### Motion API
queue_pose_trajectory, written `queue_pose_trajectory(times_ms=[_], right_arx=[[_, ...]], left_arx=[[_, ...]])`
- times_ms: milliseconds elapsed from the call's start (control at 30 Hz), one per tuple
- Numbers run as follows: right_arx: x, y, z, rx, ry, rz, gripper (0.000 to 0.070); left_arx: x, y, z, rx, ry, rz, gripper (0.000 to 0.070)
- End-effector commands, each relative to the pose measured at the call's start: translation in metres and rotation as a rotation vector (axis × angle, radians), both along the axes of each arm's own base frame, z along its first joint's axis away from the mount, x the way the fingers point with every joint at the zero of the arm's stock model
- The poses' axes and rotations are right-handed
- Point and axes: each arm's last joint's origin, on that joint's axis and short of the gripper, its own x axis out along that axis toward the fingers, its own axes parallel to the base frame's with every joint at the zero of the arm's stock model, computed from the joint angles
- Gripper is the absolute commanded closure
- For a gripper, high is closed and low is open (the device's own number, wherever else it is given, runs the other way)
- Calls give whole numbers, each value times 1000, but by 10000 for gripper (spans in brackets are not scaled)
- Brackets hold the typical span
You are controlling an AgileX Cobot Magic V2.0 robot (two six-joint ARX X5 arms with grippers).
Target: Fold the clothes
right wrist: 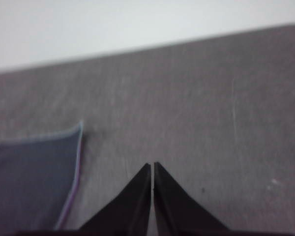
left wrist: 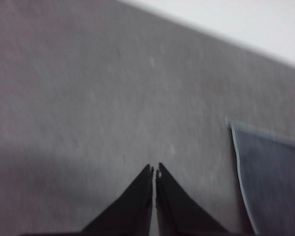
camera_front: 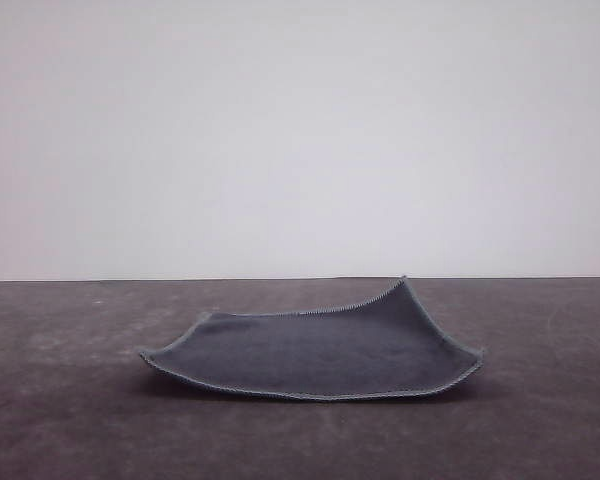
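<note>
Cloth [camera_front: 315,355] lies on the grey table [camera_front: 70,400], centre-right in the front view, nothing around it. Left gripper [left wrist: 154,169] and right gripper [right wrist: 152,164] hover over bare table beside it, apart from it, fingers pressed together, empty. Dark grey face up, stitched hem, far right corner curled upward.

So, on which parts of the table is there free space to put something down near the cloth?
Bare table lies left of the cloth, right of it, and in front of its near hem. A narrower strip runs behind it to the far edge. The cloth's far right corner curls up. Both shut end effectors, left and right, hang over bare table beside the cloth.
</note>
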Motion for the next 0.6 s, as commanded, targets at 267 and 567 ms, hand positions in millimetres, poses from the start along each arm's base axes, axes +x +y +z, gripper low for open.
queue_pose_trajectory(times_ms=[267,567], right_arx=[[36,6,-13,-12,211,228,695],[49,25,-17,-63,216,417,694]], left_arx=[[27,-10,2,-5,198,-236,698],[42,-40,3,141,122,-543,697]])
